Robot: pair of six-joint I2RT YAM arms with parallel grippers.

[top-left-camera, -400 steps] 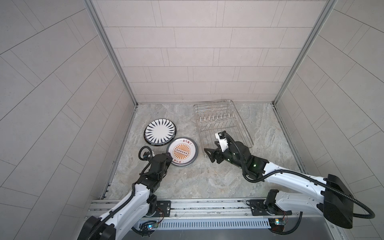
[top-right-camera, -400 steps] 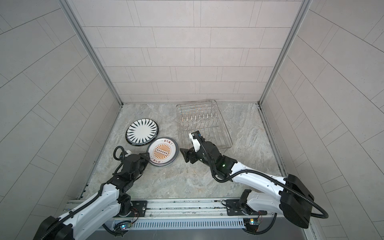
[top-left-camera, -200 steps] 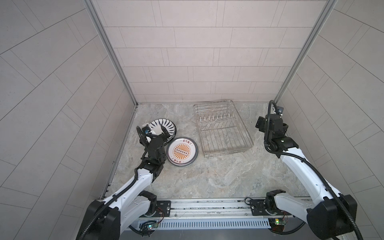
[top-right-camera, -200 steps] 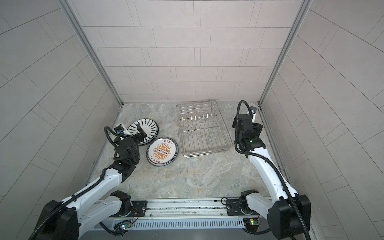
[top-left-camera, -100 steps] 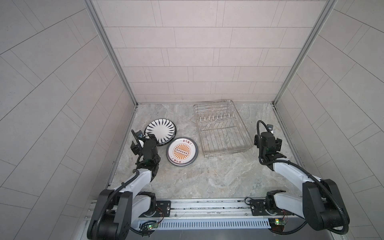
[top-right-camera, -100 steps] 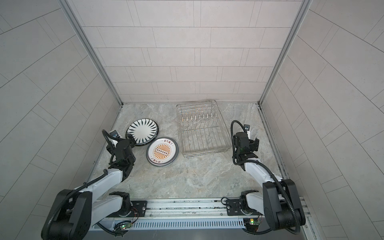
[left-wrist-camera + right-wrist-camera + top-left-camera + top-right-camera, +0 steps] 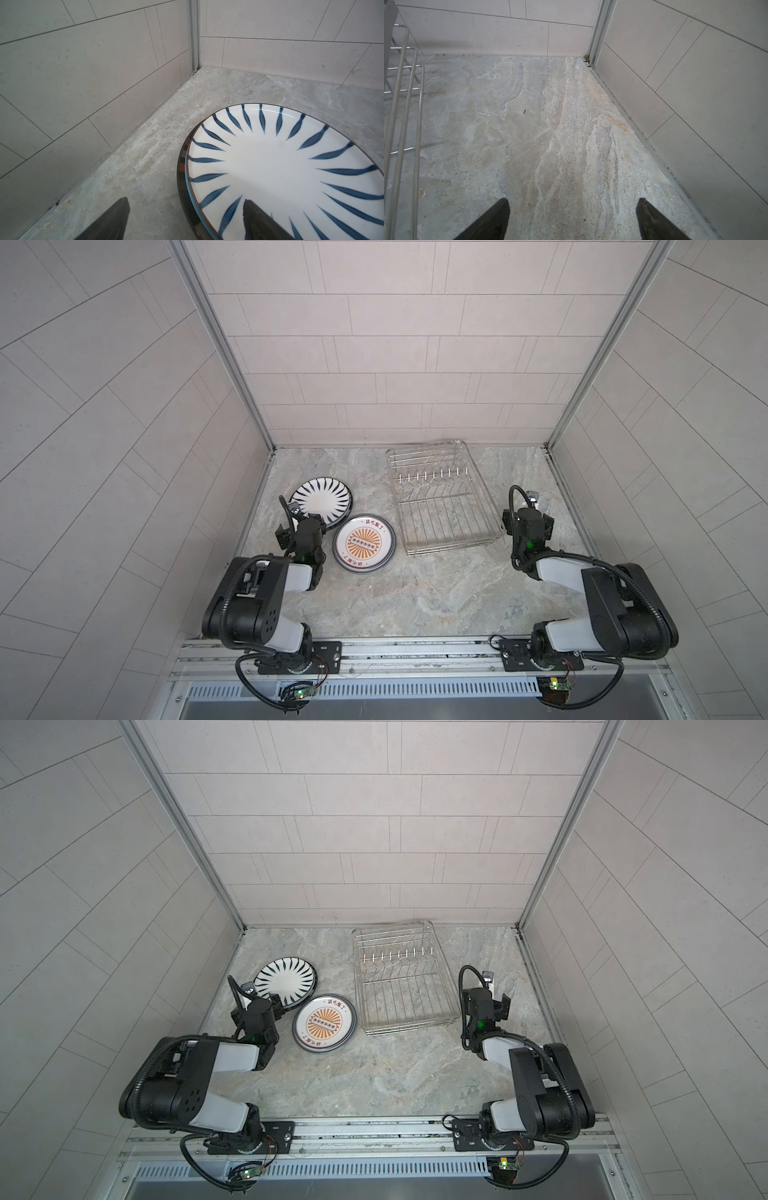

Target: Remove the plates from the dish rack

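Note:
The dish rack (image 7: 440, 497) (image 7: 401, 982) stands at the back middle of the stone floor with nothing in it. Left of it lie two plates: a radial-striped plate (image 7: 322, 506) (image 7: 286, 979) (image 7: 280, 166) with a dark rim showing beneath it, and a sunburst plate (image 7: 364, 543) (image 7: 324, 1027). My left gripper (image 7: 301, 524) (image 7: 258, 1006) (image 7: 186, 200) is open over the striped plate's near edge, holding nothing. My right gripper (image 7: 527, 517) (image 7: 484, 997) (image 7: 573, 200) is open and empty over bare floor, just right of the rack's near right corner.
Tiled walls close in the floor on the left, back and right. Both arms are folded low near the front rail (image 7: 415, 651). The rack's side wires (image 7: 404, 104) show in the right wrist view. Bare stone floor (image 7: 415, 593) lies between the arms.
Both arms have drawn back toward the front and folded. The right gripper came forward along the rack's right side. The left gripper sank to the striped plate's near edge. The plates and rack stayed put.

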